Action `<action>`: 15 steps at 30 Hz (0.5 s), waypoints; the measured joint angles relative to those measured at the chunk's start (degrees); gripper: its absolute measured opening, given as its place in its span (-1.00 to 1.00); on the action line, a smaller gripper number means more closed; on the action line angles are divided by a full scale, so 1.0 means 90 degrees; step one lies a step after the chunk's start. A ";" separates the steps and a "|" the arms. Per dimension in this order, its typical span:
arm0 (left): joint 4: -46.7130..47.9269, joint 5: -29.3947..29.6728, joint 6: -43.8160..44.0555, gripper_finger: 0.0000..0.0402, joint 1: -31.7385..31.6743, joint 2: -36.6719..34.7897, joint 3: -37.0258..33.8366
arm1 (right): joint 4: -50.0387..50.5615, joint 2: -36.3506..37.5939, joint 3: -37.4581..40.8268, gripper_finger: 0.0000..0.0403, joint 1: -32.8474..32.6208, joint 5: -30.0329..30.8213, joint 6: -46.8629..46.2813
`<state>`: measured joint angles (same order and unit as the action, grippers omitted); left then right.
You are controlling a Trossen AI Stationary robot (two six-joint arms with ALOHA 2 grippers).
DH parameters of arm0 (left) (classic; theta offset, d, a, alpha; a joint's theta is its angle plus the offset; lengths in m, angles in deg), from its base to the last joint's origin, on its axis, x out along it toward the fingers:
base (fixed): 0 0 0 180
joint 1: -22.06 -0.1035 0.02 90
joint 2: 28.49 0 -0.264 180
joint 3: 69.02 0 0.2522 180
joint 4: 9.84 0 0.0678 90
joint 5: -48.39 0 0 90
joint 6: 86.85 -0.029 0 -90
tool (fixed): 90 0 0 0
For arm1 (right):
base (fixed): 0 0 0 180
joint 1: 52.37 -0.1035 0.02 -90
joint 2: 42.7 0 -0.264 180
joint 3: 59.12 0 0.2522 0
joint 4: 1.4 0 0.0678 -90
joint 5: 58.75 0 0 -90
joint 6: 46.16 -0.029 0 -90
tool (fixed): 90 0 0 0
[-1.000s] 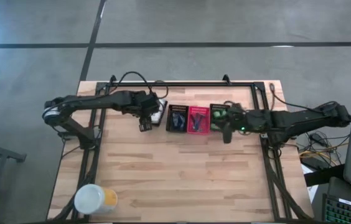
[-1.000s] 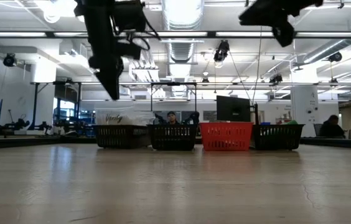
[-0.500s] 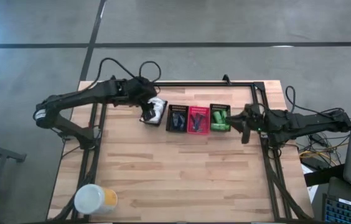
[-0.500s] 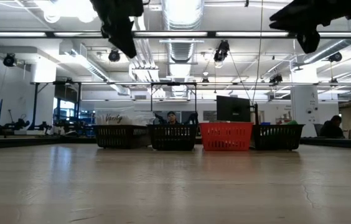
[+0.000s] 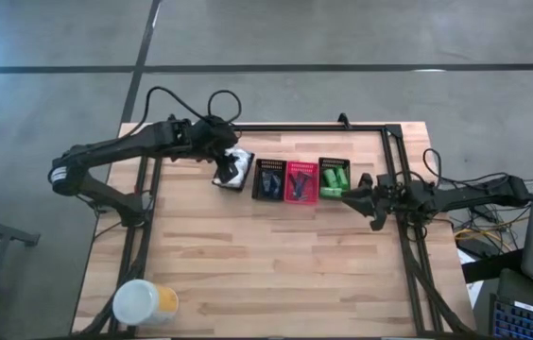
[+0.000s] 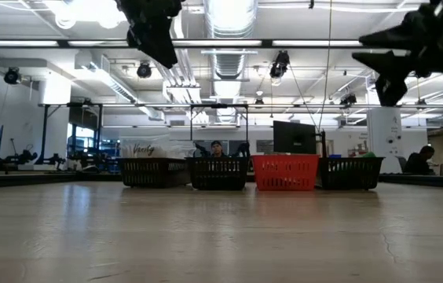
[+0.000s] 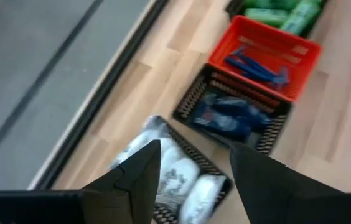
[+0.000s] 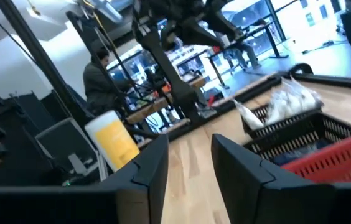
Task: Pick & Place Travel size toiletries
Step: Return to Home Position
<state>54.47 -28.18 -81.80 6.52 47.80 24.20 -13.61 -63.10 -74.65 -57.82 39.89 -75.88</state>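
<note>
Inside four baskets (image 7: 191, 102): white packets (image 7: 174, 169), dark tubes (image 7: 225, 118), blue razors (image 7: 254, 62), green bottles (image 7: 287, 14)

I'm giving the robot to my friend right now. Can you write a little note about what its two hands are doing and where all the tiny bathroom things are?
The left gripper is open and empty, above the left black basket. The right gripper is open and empty, raised off the row's right end.
The white packets lie in that left basket, the dark tubes in the second black basket, the razors in the red basket, the green bottles in the right black basket.
Done: every toiletry in view is binned. Left: probably only parking both arms.
</note>
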 joint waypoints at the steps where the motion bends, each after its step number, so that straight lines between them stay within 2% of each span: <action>1: -0.0004 -0.0140 0.0015 -0.03 -0.0001 -0.0007 0.0000 | 0.0014 0.0082 0.0104 -0.40 0.0004 0.0012 -0.0032; 5: -0.0121 -0.0510 0.0133 -0.03 0.0004 -0.0029 0.0000 | 0.0658 0.0342 0.0140 -0.35 0.0128 0.0056 -0.0232; 15: -0.0187 -0.0442 0.0677 -0.03 -0.0001 -0.0036 -0.0005 | 0.1670 0.0507 0.0140 -0.22 0.0304 0.0051 -0.1469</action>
<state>52.79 -32.16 -75.71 6.51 47.48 24.15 1.42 -58.54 -73.39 -55.09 40.34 -89.10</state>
